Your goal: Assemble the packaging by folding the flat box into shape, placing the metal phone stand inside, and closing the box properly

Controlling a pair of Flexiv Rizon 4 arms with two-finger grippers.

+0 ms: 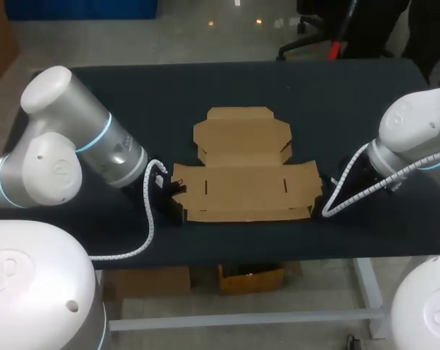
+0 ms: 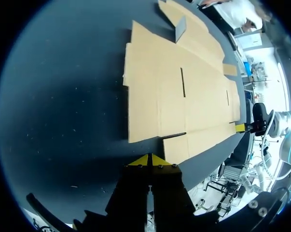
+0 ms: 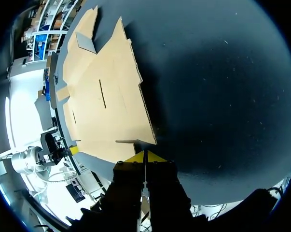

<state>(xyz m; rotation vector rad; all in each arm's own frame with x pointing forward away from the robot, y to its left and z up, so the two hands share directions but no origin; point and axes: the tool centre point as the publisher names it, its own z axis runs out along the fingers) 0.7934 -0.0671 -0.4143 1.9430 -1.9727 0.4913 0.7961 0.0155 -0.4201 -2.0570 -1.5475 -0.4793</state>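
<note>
Box (image 1: 243,171) lies flat just ahead of left gripper (image 2: 150,158) and right gripper (image 3: 145,155), both with fingers pressed together.

White arms (image 1: 55,157), cyan rings (image 1: 101,135), coiled cables (image 1: 149,219)

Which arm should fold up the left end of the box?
Left, probably. The left hand sits shut right by the near left corner of the flat box. The right hand is at the near right corner, so it would have to reach across.
</note>
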